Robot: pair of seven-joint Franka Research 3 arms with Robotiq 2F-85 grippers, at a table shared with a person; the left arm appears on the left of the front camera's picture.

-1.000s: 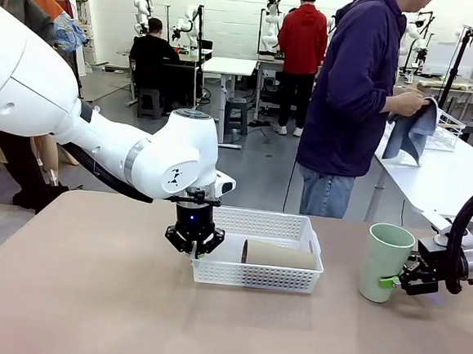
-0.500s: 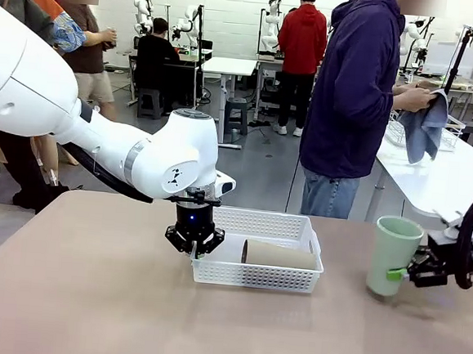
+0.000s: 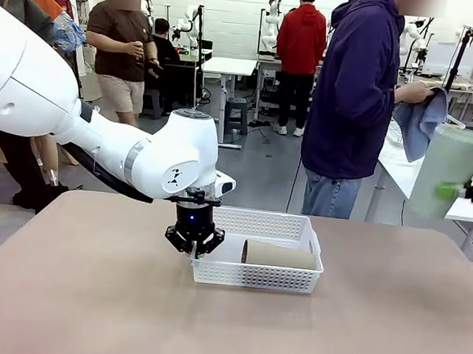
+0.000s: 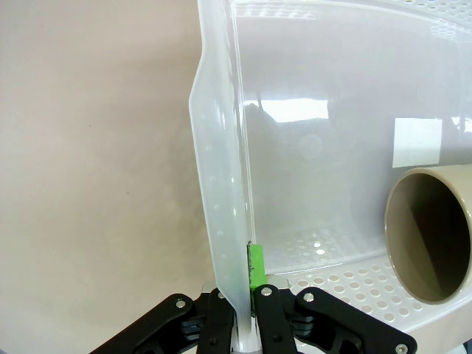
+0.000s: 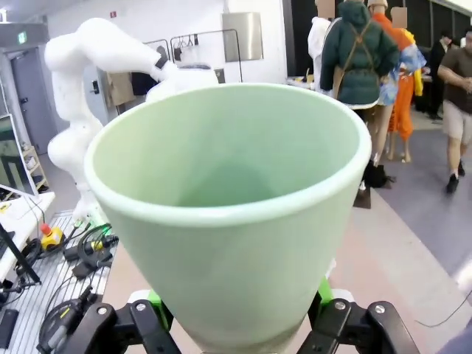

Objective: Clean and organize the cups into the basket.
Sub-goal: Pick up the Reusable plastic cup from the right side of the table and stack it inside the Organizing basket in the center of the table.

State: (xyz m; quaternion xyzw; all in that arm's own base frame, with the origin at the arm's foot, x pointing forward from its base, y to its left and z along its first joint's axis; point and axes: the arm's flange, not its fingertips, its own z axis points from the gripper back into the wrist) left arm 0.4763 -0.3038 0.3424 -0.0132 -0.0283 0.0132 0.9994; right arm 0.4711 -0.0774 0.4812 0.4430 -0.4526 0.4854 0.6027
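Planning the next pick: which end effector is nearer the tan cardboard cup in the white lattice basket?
Left. Left end effector: gripping the white lattice basket's wall beside the tan cardboard cup. Right end effector: far right, holding a pale green cup.

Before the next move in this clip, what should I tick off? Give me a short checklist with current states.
1. Left claw clamped on the basket at its left wall: ok.
2. Right claw gripping the green cup by its sides: ok.
3. Green cup held in the air, clear of the table: ok.
4. Free floor in the basket beside the brown cup lying on its side: ok.
5. Green cup clean: cannot tell.
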